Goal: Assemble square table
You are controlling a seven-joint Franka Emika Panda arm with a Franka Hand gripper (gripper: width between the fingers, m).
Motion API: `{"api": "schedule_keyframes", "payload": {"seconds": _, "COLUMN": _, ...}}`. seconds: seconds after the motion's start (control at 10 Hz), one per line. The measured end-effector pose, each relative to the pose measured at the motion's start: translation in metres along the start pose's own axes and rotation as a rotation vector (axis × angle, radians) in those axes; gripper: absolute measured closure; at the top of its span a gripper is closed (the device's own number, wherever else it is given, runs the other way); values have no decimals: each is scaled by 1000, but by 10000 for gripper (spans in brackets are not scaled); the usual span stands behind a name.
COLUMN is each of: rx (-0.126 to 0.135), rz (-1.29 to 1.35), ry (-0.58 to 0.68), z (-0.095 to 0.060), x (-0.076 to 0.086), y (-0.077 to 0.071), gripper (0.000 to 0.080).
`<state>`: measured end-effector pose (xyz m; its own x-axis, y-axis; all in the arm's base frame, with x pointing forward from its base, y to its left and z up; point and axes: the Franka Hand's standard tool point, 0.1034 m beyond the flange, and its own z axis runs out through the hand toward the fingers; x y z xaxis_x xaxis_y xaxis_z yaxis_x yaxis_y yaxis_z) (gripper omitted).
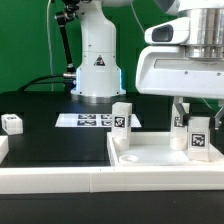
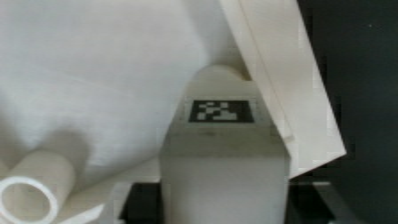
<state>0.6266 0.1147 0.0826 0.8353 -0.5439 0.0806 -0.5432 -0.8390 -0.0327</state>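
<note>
The white square table top (image 1: pixel 150 158) lies at the front, on the exterior view's right, rim up. One white tagged leg (image 1: pixel 122 117) stands upright at its back left corner. A second tagged leg (image 1: pixel 198 138) stands at the top's right side, and my gripper (image 1: pixel 197 124) is shut on it from above. In the wrist view this leg (image 2: pixel 221 130) fills the middle with its tag facing the camera. The dark fingers (image 2: pixel 150 200) press it on both sides of the gripper (image 2: pixel 228 204). The top's rim (image 2: pixel 285 80) runs beside the leg, and another leg's round end (image 2: pixel 32 192) shows nearby.
A loose tagged leg (image 1: pixel 12 123) lies at the exterior view's far left. The marker board (image 1: pixel 88 120) lies in front of the robot base (image 1: pixel 97 70). A long white rail (image 1: pixel 60 182) runs along the front edge. Another tagged leg stands just behind the held leg.
</note>
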Motion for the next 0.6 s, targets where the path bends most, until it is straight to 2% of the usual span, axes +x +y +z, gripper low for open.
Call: {"api": "schedule_keyframes", "payload": {"seconds": 0.6, "rx": 1, "rz": 493, "ry": -8, "z": 0, "x": -2, "y": -1, "gripper": 509}}
